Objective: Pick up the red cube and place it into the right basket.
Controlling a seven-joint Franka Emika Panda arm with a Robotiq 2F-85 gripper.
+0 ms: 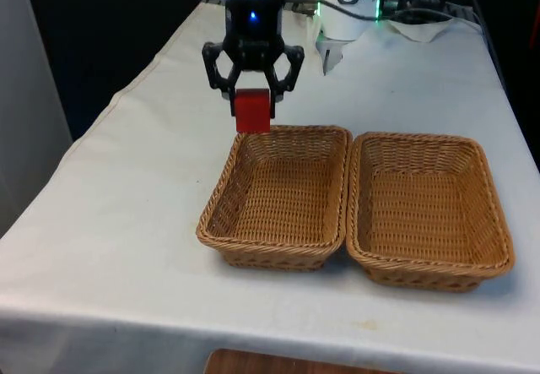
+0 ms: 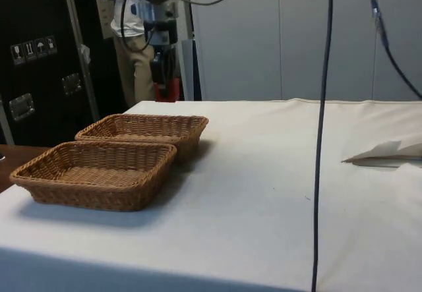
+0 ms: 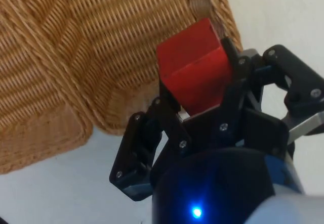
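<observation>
My gripper is shut on the red cube and holds it in the air just behind the far rim of the left wicker basket, near its far left corner. The right wicker basket stands empty beside it, touching it along one side. In the side view the gripper hangs with the red cube beyond the farther basket; the nearer basket is the right one. From the wrist, the red cube sits tilted between the fingers above a basket's rim.
Both baskets stand near the front edge of the white cloth. A crumpled white sheet lies farther along the table. A black cable hangs in front of the side view. A person stands behind the arm.
</observation>
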